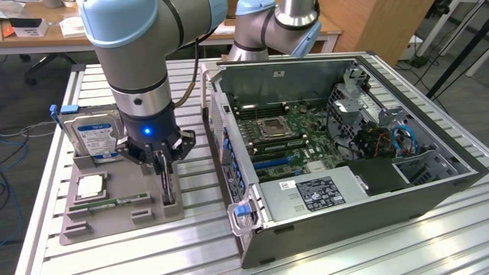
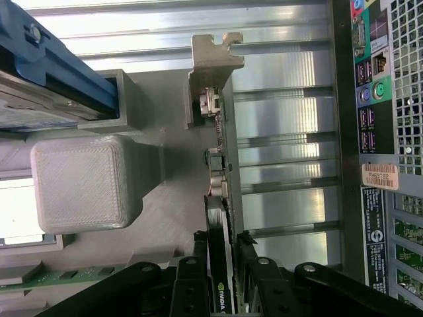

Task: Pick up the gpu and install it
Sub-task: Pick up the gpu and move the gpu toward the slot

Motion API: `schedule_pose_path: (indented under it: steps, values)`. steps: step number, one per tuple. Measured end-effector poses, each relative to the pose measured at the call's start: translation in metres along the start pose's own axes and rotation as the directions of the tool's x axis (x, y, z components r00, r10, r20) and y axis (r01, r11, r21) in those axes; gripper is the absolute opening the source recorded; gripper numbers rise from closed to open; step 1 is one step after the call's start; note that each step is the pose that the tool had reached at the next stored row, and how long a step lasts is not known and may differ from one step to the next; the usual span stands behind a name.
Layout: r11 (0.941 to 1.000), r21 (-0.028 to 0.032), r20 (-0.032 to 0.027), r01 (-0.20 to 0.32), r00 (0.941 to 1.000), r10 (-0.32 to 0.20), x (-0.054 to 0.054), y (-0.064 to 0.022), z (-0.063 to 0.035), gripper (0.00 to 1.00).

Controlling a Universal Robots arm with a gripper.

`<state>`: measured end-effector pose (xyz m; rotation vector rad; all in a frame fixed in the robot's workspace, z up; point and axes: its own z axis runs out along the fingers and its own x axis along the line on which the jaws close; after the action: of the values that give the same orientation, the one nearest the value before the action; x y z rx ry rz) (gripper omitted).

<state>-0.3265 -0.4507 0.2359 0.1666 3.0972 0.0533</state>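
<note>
The claw point(image 1: 165, 161) closes narrowly on the gpu point(image 1: 167, 186), which stands on edge in a gray tray point(image 1: 114, 223) on the desk point(image 1: 198, 243), to the exterior view's left of the open computer case point(image 1: 359, 206).

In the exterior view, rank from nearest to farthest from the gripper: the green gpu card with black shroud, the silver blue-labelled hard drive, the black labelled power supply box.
1. gpu, directly at the gripper, on the grey tray.
2. hard drive, on the exterior view's left.
3. power supply box, inside the case, exterior view's right.
</note>
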Motion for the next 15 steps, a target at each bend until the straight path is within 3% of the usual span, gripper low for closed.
schedule_pose_path:
  steps: [15]
  values:
    - [1.0,0.0,0.0001,0.0,1.0,0.0,0.0,0.0,0.0,0.26]
